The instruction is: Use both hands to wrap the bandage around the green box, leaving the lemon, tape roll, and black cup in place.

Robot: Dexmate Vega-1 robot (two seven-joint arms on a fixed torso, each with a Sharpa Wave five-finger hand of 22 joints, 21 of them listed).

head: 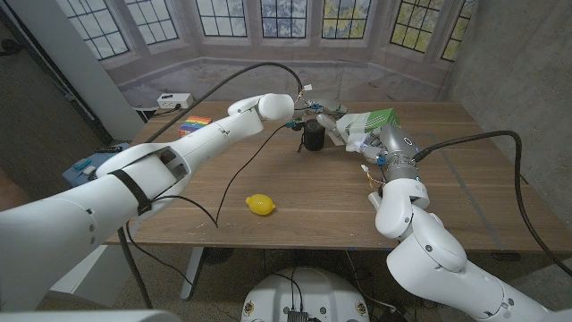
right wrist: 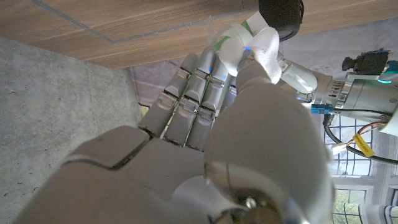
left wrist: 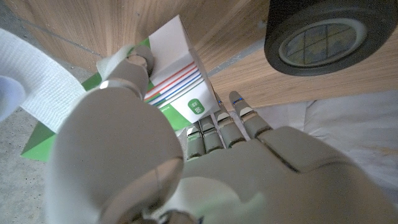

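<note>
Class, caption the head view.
Left hand holds the green box, right hand the bandage, by the black cup; lemon sits apart.

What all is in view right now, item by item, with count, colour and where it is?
green box: one, green and white, held above the table's far middle-right
bandage: one, white strip, running off the box
black cup: one, black, just left of the box
lemon: one, yellow, near front edge
colourful box: one, rainbow striped, far left
table: one, brown wood
left hand: one, white, at the box's left side over the cup
right hand: one, white, gripping the bandage
</note>
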